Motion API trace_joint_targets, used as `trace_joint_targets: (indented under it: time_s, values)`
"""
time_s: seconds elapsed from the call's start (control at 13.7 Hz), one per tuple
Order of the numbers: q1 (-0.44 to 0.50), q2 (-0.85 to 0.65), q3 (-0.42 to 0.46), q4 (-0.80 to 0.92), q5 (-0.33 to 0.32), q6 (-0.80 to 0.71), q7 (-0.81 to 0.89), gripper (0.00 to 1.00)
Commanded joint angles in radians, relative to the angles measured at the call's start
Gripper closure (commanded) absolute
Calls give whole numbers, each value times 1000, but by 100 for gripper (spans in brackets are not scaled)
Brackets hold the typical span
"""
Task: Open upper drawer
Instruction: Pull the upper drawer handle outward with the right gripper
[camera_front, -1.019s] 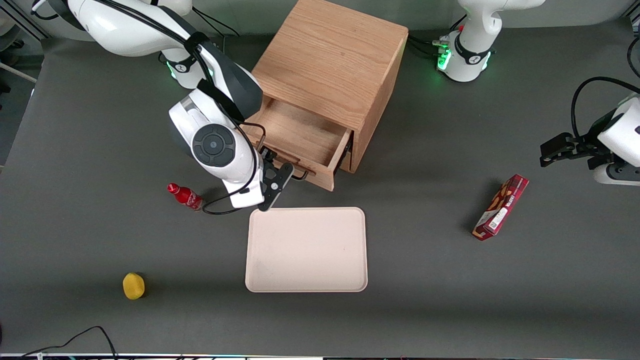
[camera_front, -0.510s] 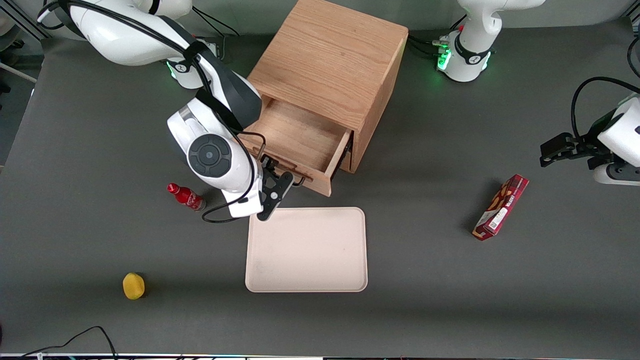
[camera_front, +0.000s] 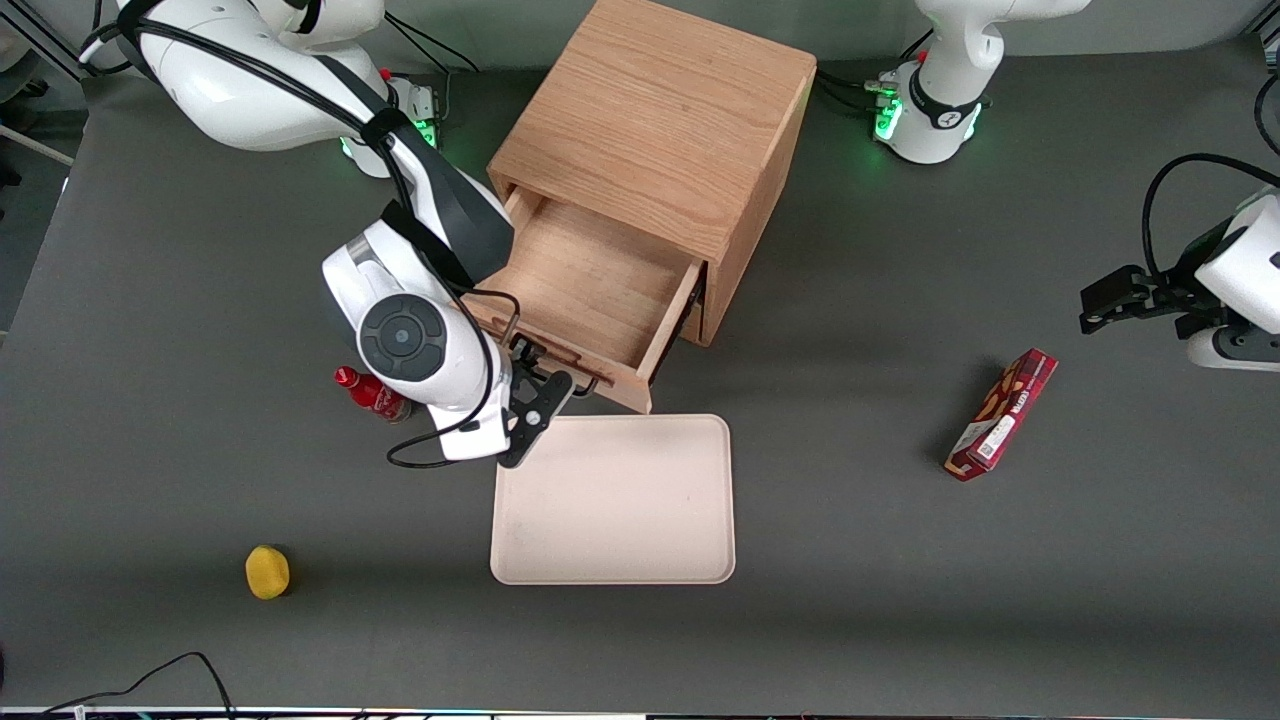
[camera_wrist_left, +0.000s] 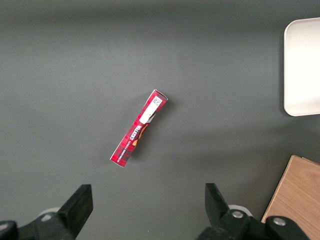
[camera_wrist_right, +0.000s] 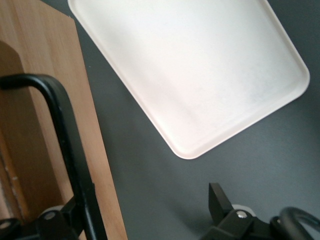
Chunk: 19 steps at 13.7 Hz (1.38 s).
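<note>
The oak cabinet (camera_front: 660, 110) stands at the middle of the table. Its upper drawer (camera_front: 590, 280) is pulled well out toward the front camera and its light-brown inside is bare. The drawer's front panel (camera_wrist_right: 47, 100) and its black bar handle (camera_wrist_right: 62, 130) show in the right wrist view. My right gripper (camera_front: 535, 370) is at the drawer's front, above the table. It (camera_wrist_right: 147, 220) is open, with the fingers set wide apart. One finger sits against the handle bar, the other hangs free over the grey table. The lower drawer is hidden.
A cream tray (camera_front: 612, 498) lies just in front of the open drawer, nearer the front camera; it also shows in the right wrist view (camera_wrist_right: 200, 65). A small red bottle (camera_front: 372, 393) lies beside my wrist. A yellow object (camera_front: 267, 571) and a red box (camera_front: 1002, 414) lie farther off.
The upper drawer has slid farther out toward the front camera. My gripper and wrist have moved with the handle toward the tray.
</note>
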Motion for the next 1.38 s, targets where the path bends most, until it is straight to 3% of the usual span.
trace_joint_targets:
  time_s: [0.0,0.95,1.31]
  values:
    - [10,21,-26,41,-26,11,-45,0]
    - [16,93,-69,137,-28,67,-88,0]
    - [57,96,-124,140,-28,122,-88,0]
